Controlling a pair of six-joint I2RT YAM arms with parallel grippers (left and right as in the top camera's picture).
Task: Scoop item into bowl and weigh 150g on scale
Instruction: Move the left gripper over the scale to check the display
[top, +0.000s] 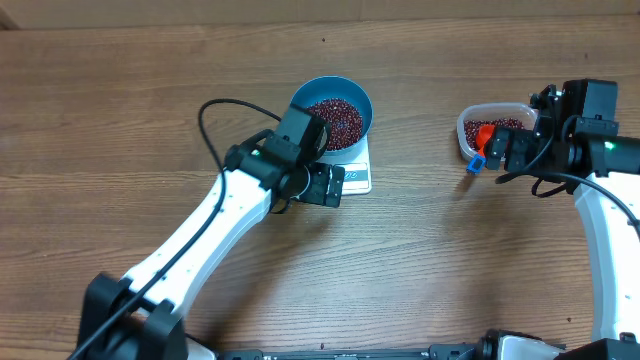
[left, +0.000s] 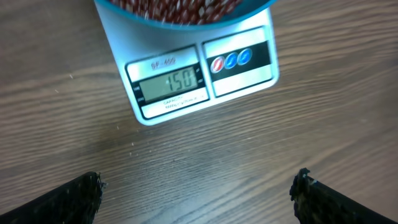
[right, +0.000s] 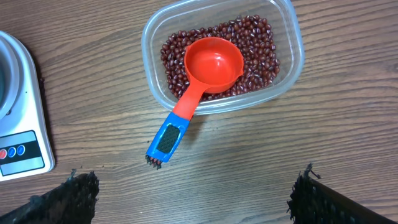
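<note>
this looks like a robotics lab with a small kitchen task laid out, not a real kitchen. my left arm (top: 200, 240) and right arm (top: 610, 225), white with black joints, stand at one plain wood-grain desk (top: 450, 260), a black cable (top: 203, 120) looping off the left one. on it sit a few kitchen things: a small white scale (left: 186, 87), a blue bowl (top: 362, 100) of beans (top: 338, 120), a clear tub (right: 291, 56) with an orange scoop (right: 213, 64).

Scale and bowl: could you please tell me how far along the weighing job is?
Done: beans fill the bowl on the scale, whose display reads 150. The scoop lies empty in the container of beans. In hand: nothing; the left claw and right claw are both open and empty. Left: seemingly nothing, as the target looks met.
</note>
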